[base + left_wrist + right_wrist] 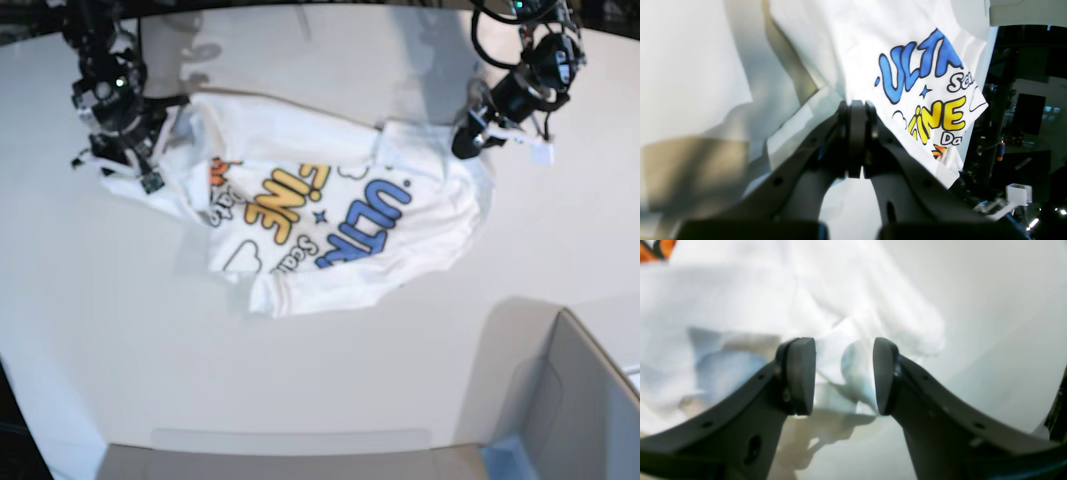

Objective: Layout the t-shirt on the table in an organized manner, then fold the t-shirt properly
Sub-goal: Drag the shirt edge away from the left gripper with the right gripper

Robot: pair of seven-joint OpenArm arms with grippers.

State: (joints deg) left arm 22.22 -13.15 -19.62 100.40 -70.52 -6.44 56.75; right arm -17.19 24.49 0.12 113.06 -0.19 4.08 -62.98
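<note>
The t-shirt (330, 210) lies crumpled on the table (120, 330), print up and upside down in the base view. My left gripper (463, 148) is at the shirt's right edge. Its jaws (857, 106) are shut on a fold of the white cloth (840, 50), beside the blue and yellow lettering. My right gripper (138, 165) is at the shirt's left end. In the right wrist view it (844, 373) stands open, its pads (800, 373) on either side of a bunched fold of cloth (740, 290) without pinching it.
A grey box (580, 400) stands at the near right corner of the table. A grey strip (290, 458) runs along the near edge. Past the table's edge in the left wrist view is a dark room with stands (1023, 116).
</note>
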